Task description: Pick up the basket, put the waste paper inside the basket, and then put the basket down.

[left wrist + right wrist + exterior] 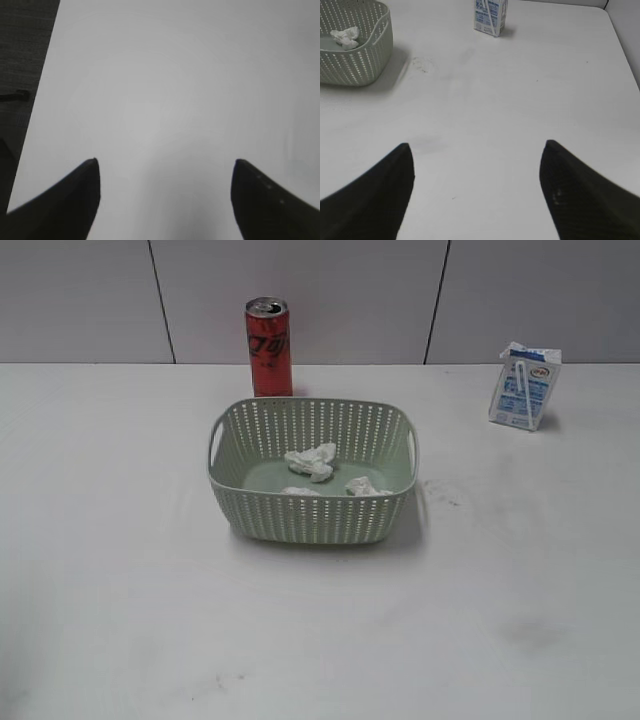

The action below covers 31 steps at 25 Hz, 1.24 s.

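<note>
Sage-green, the basket sits on the white table with the waste paper wads inside it. Behind it stands a red can; a milk carton is far right. My left gripper and right gripper both gape wide, holding nothing.

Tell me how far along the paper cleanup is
It looks finished. The basket sits on the table with three waste paper wads inside. Nothing is in hand: the left claw and right claw are open and empty, away from the basket. Nothing appears left.
</note>
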Motion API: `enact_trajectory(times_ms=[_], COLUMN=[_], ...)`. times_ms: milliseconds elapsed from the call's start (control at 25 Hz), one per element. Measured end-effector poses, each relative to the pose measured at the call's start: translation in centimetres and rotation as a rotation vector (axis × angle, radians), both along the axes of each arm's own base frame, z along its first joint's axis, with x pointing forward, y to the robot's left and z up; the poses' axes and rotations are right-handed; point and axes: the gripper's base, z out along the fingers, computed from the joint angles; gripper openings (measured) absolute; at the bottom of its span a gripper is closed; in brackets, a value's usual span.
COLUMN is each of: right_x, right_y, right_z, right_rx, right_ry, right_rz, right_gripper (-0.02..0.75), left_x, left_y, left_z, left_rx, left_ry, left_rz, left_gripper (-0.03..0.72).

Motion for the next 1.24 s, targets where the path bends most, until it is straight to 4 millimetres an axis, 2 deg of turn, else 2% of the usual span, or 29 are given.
enact_trajectory(times_ms=[40,160,360,600,720,1240], right_x=[0.0,0.0,0.0,0.0,0.0,0.0], right_y=[0.0,0.0,-0.1,-0.1,-0.1,-0.1], right_z=[0.0,0.0,0.0,0.0,0.0,0.0], right_rx=[0.001,0.017,0.038,0.043,0.043,0.045], right_ry=[-0.001,0.004,0.009,0.010,0.010,0.010], right_rz=[-0.001,-0.012,-0.038,-0.041,-0.041,-0.040], right_gripper=[0.592,0.592,0.592,0.591,0.591,0.591], left_x=[-2.0,-7.5,-15.4,-21.5,-22.5,-21.9], left_y=[-0.2,-0.6,-1.3,-1.8,-1.9,-1.7], left_z=[0.1,-1.5,-6.3,-11.9,-13.4,-13.9], left_rx=[0.002,0.007,0.019,0.032,0.037,0.047], left_ry=[-0.024,-0.090,-0.282,-0.420,-0.419,-0.444], left_rz=[0.000,0.002,0.014,0.009,0.006,0.016], left_gripper=[0.592,0.590,0.590,0.590,0.590,0.585])
